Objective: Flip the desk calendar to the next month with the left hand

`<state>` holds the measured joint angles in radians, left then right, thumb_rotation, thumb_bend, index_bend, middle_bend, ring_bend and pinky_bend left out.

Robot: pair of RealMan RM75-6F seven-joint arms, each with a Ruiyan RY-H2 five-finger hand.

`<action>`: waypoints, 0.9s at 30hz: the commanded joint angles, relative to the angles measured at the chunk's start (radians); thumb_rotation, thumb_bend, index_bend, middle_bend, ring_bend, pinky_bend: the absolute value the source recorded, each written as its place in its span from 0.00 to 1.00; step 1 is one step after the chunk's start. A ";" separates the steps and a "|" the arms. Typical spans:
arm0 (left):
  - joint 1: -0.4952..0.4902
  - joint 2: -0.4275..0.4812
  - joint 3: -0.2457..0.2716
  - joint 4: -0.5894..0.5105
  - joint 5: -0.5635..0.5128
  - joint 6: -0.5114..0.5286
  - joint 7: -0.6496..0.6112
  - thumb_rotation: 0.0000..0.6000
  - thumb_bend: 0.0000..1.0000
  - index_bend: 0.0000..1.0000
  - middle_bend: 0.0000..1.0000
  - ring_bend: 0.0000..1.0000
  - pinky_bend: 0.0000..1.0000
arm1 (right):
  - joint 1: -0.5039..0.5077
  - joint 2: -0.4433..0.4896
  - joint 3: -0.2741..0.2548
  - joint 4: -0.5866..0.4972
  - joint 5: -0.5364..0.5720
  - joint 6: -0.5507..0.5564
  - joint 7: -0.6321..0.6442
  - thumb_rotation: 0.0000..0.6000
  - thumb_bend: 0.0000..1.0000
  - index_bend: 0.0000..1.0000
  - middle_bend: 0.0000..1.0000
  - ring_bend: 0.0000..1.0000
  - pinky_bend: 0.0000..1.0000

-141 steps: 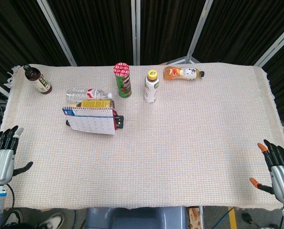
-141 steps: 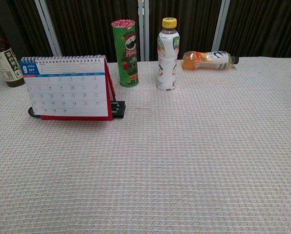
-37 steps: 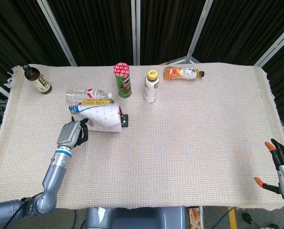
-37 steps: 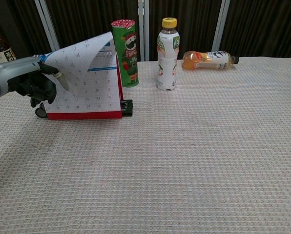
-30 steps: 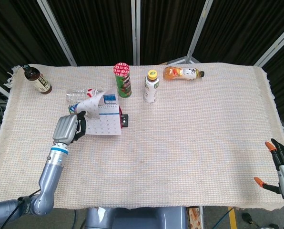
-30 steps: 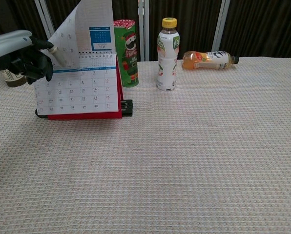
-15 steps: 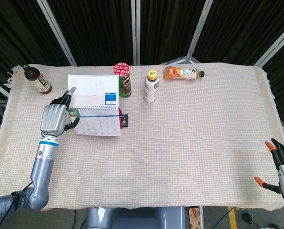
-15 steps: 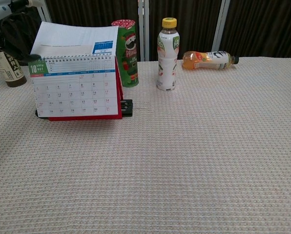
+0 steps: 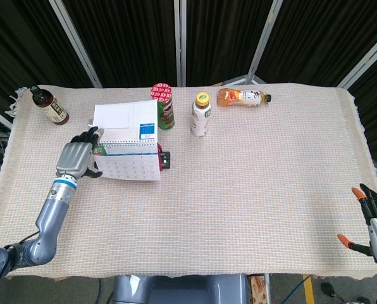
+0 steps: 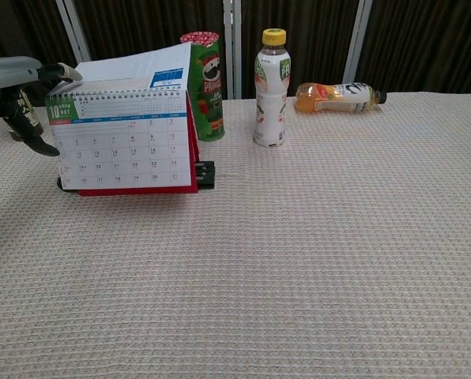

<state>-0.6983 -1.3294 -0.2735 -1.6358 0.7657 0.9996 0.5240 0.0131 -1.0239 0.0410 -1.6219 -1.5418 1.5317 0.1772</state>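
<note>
The desk calendar (image 9: pixel 128 166) (image 10: pixel 121 150) stands on its red base at the table's left, its front sheet showing October. The flipped September page (image 9: pixel 125 123) (image 10: pixel 129 69) leans back over the spiral binding and is still raised at a slant. My left hand (image 9: pixel 76 158) (image 10: pixel 18 83) is at the calendar's left edge with its fingers spread. One fingertip (image 10: pixel 68 73) touches the top left corner by the spiral, and nothing is gripped. My right hand (image 9: pixel 373 221) hangs at the table's front right corner, fingers apart and empty.
Behind the calendar stands a green Pringles can (image 9: pixel 163 106) (image 10: pixel 205 87). A white bottle with a yellow cap (image 9: pixel 201 115) (image 10: pixel 271 87) stands right of it, and an orange drink bottle (image 9: pixel 242 97) (image 10: pixel 338 96) lies beyond. A dark bottle (image 9: pixel 50 106) stands far left. A black object (image 9: pixel 167 160) (image 10: pixel 202 174) sits at the calendar's right.
The September page, upright half a second ago, has tipped back over the spiral. My left hand has come down from the page's top edge to the calendar's left corner.
</note>
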 commanded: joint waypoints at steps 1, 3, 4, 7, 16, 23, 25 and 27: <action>-0.015 0.002 0.016 0.016 -0.018 -0.032 -0.008 1.00 0.00 0.00 0.00 0.09 0.15 | 0.000 -0.001 0.000 0.001 0.002 -0.001 -0.001 1.00 0.00 0.00 0.00 0.00 0.00; -0.024 0.003 0.025 0.026 -0.023 -0.055 -0.015 1.00 0.00 0.00 0.00 0.10 0.16 | 0.000 -0.001 0.001 0.001 0.001 0.000 0.000 1.00 0.00 0.00 0.00 0.00 0.00; -0.027 0.005 0.027 0.028 -0.024 -0.062 -0.020 1.00 0.00 0.00 0.00 0.10 0.17 | -0.001 0.000 0.001 0.001 0.001 0.001 0.000 1.00 0.00 0.00 0.00 0.00 0.00; -0.035 0.017 0.037 0.029 -0.030 -0.083 -0.032 1.00 0.00 0.00 0.00 0.11 0.18 | -0.002 0.001 0.001 0.000 -0.002 0.005 0.001 1.00 0.00 0.00 0.00 0.00 0.00; -0.034 0.042 0.052 0.001 -0.007 -0.078 -0.084 1.00 0.00 0.00 0.00 0.16 0.22 | -0.006 0.001 -0.001 -0.003 -0.010 0.015 0.002 1.00 0.00 0.00 0.00 0.00 0.00; -0.041 0.055 0.064 0.003 -0.005 -0.087 -0.104 1.00 0.00 0.00 0.00 0.21 0.27 | -0.007 -0.001 0.000 -0.004 -0.014 0.023 0.005 1.00 0.00 0.00 0.00 0.00 0.00; -0.043 0.059 0.068 0.003 -0.007 -0.095 -0.109 1.00 0.00 0.00 0.00 0.21 0.28 | -0.007 -0.001 -0.001 -0.004 -0.016 0.022 0.006 1.00 0.00 0.00 0.00 0.00 0.00; -0.045 0.063 0.068 0.000 -0.010 -0.102 -0.122 1.00 0.00 0.00 0.00 0.22 0.28 | -0.007 -0.001 -0.001 -0.004 -0.017 0.023 0.006 1.00 0.00 0.00 0.00 0.00 0.00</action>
<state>-0.7420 -1.2691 -0.2055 -1.6344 0.7574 0.8999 0.4089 0.0060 -1.0247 0.0401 -1.6256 -1.5593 1.5548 0.1830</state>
